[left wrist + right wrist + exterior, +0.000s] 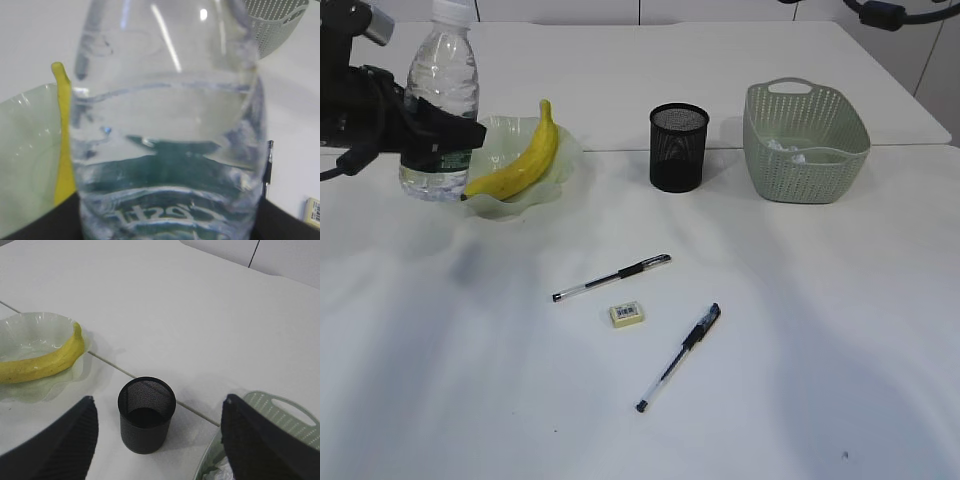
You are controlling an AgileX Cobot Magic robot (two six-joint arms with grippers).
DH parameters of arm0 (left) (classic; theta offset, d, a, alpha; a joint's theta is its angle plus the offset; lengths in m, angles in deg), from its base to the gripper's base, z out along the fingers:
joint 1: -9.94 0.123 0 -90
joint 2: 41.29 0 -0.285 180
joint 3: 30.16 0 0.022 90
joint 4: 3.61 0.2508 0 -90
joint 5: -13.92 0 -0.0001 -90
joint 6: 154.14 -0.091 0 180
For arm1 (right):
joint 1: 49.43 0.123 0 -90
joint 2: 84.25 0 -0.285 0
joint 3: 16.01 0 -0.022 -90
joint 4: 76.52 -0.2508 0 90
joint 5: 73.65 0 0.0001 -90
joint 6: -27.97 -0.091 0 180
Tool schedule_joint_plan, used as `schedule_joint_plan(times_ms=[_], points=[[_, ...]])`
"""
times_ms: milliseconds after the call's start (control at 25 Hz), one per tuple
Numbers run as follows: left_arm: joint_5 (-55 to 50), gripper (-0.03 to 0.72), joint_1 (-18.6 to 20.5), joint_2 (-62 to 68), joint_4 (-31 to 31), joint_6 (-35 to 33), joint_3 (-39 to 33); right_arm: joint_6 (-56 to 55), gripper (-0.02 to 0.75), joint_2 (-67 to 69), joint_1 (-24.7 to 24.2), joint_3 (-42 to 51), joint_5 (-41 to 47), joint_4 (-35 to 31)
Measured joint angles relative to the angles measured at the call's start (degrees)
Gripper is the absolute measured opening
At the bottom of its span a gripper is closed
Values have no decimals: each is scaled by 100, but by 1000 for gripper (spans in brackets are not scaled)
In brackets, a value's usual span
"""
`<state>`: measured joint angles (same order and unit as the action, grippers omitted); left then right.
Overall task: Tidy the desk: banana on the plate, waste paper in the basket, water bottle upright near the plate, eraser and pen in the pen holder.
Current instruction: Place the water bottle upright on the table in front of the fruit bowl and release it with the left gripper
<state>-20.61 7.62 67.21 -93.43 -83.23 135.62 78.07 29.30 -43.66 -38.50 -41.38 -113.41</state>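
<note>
On the desk the basket already holds paper, and the plate the banana. My left gripper clamps the bottle upright, just beside the plate; letting go before its base seems settled could tip it onto the rim. My right gripper hangs wide and empty above the holder. Two pens and the eraser lie loose.

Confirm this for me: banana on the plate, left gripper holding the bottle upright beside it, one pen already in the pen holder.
Wrong on the pens. The pen holder is empty in the right wrist view, and the exterior view shows both pens lying on the desk. The rest holds: banana on the plate, left gripper holding the bottle upright beside it.
</note>
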Motion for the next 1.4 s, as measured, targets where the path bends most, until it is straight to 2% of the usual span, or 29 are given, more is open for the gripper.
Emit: schedule_joint_plan(times_ms=[320,720,1400], points=[[209,364,0,0,-1013,-1135,-744,0,572,0,0,0,0,82],[90,364,0,23,-1126,-1678,-837,0,572,0,0,0,-10,116],[-482,364,0,981,-1162,-2100,-837,0,572,0,0,0,-44,361]])
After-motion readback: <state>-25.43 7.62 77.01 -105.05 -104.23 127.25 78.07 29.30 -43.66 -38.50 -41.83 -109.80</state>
